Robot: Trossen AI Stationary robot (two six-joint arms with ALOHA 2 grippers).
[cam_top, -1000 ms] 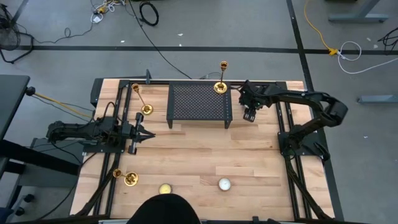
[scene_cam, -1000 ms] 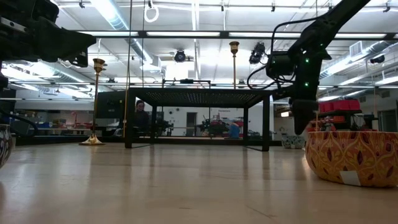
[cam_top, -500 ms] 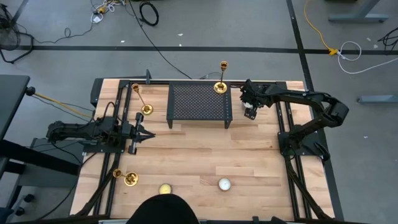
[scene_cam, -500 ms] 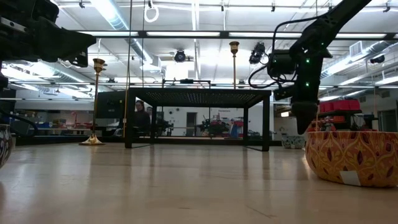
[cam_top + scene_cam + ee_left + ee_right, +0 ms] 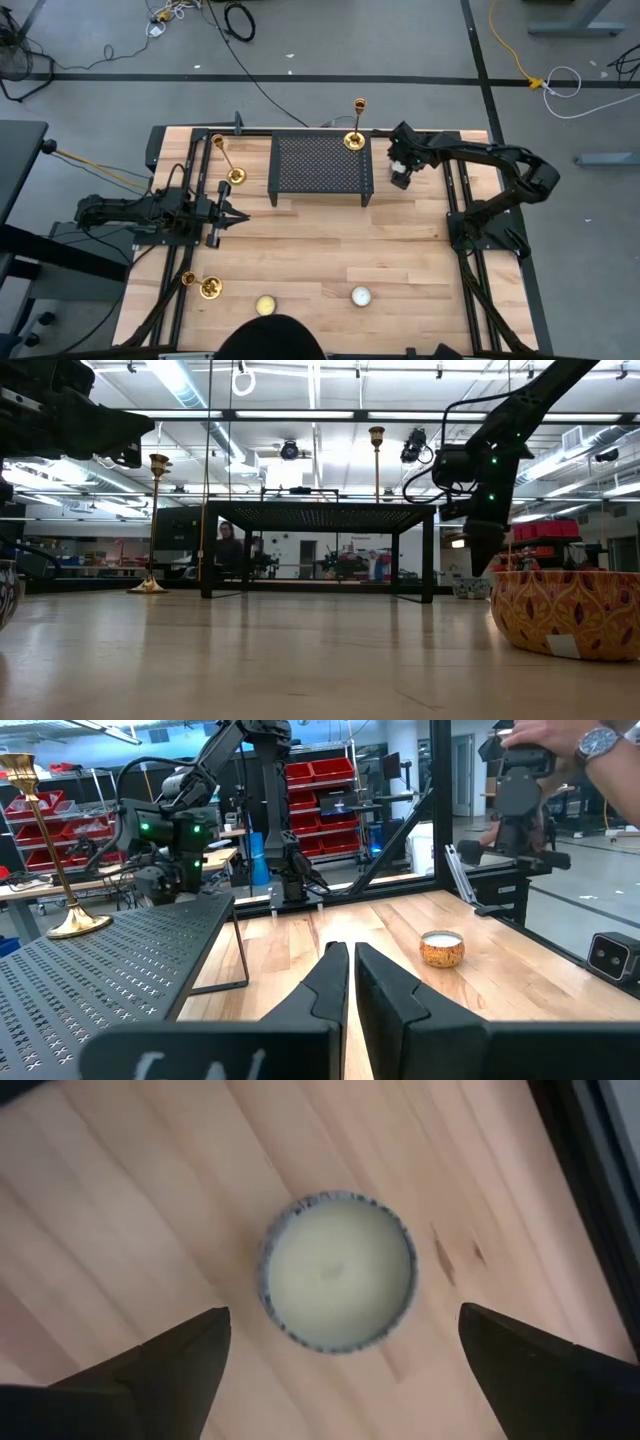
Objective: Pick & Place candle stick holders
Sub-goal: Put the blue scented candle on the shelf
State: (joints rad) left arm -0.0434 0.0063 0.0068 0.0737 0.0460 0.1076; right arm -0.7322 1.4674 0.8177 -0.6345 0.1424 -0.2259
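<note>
Brass candlesticks: from above, one (image 5: 355,137) stands on the rack (image 5: 320,166) just beside the right gripper (image 5: 400,175); two more (image 5: 234,176) (image 5: 208,288) flank the left gripper (image 5: 230,219), shut and empty. Right wrist: wide-open fingers (image 5: 160,1365) straddle a pale candle (image 5: 338,1272), gripping nothing.

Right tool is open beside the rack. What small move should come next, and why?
Probably lower the right tool straight down: it hangs open above a small candle cup, which sits centred between its fingers on the table. The left tool waits shut at the table's left.
</note>
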